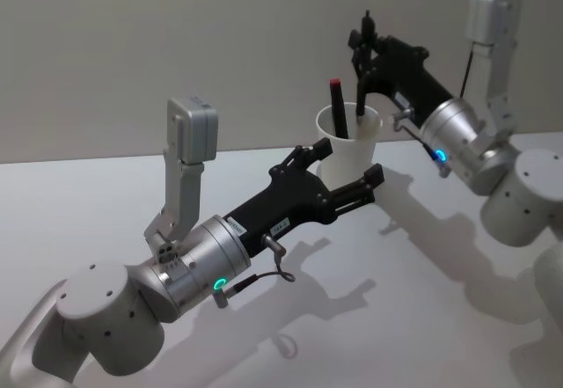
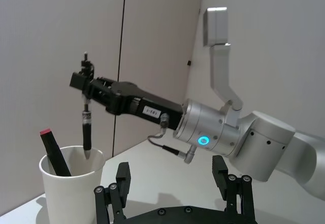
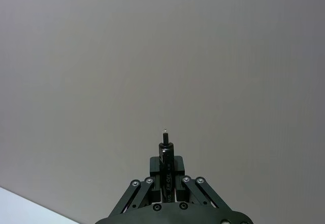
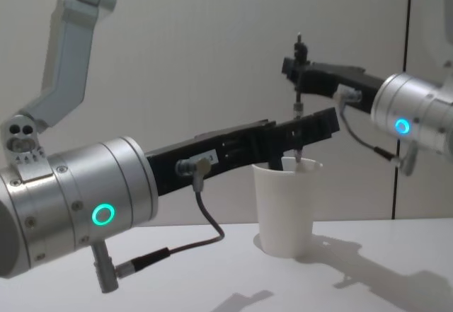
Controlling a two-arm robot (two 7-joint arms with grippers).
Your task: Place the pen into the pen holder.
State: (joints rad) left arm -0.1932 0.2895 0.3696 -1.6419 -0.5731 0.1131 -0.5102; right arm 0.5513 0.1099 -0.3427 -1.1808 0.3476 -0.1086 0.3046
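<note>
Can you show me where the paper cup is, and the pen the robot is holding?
paper cup (image 1: 352,155): head view, on its white front wall.
pen (image 2: 87,130): left wrist view, on its dark barrel above the cup rim.

Head above, chest level, both on cup (image 1: 349,146)
</note>
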